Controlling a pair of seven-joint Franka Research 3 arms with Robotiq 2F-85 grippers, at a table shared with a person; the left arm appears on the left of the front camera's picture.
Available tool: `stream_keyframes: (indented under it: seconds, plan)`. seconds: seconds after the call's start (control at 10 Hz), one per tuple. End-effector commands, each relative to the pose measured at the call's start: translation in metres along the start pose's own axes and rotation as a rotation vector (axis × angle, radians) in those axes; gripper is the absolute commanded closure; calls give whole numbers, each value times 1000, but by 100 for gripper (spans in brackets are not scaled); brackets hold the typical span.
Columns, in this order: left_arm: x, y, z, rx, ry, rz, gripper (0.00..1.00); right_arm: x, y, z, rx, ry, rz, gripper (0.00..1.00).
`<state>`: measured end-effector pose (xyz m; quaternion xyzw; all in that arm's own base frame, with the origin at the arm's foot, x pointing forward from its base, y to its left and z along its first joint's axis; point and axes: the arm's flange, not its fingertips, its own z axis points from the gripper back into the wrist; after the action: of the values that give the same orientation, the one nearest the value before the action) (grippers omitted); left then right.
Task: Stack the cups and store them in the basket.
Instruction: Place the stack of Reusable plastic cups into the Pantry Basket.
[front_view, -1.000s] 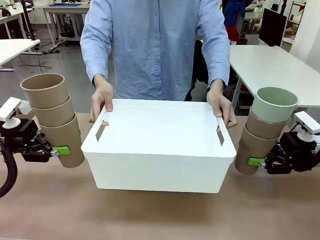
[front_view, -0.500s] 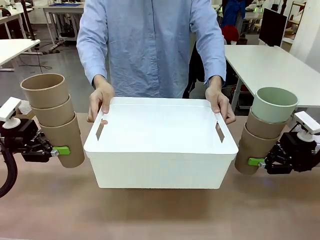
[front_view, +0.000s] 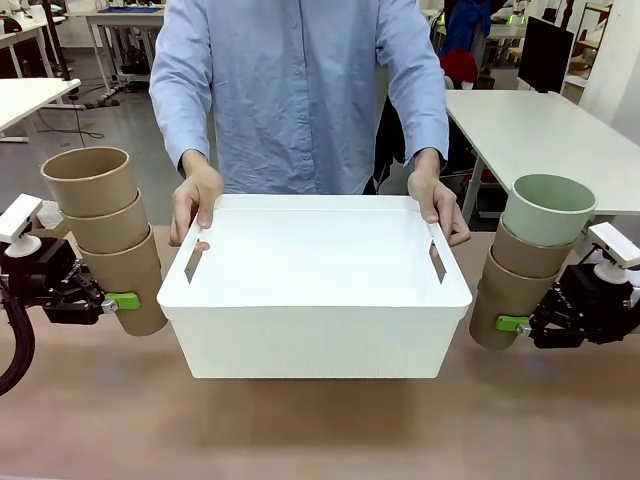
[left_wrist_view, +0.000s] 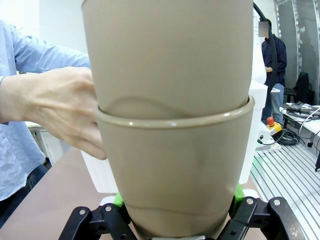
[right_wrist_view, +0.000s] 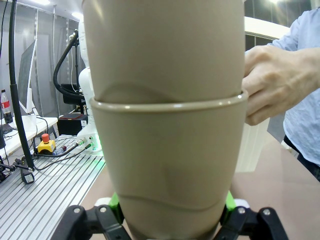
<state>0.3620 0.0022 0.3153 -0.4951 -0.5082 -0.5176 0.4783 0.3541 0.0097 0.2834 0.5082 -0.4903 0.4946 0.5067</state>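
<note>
The left stack (front_view: 105, 235) of three tan cups is pinched at its lowest cup by the left gripper (front_view: 128, 300), which is held level with its fingers pointing inward. The stack is tilted outward. The right stack (front_view: 522, 285), two tan cups topped by the mint cup (front_view: 546, 210), is clamped at its lowest cup by the right gripper (front_view: 510, 323) and leans outward too. Between them, the basket (front_view: 315, 335) is held at its short ends by the person's hands (front_view: 195, 200), thumbs over the rim. It stands near both stacks but touches neither. Whether it rests on the table (front_view: 320, 430) cannot be told.
</note>
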Motion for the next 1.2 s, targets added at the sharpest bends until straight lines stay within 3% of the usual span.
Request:
stream_keyframes:
  seconds: [0.0,1.1]
  plan:
    - [3,0,0,-3,-5,-9,15,4,-3,-3,-16,-13,10,17]
    - [3,0,0,-3,-5,-9,15,4,-3,-3,-16,-13,10,17]
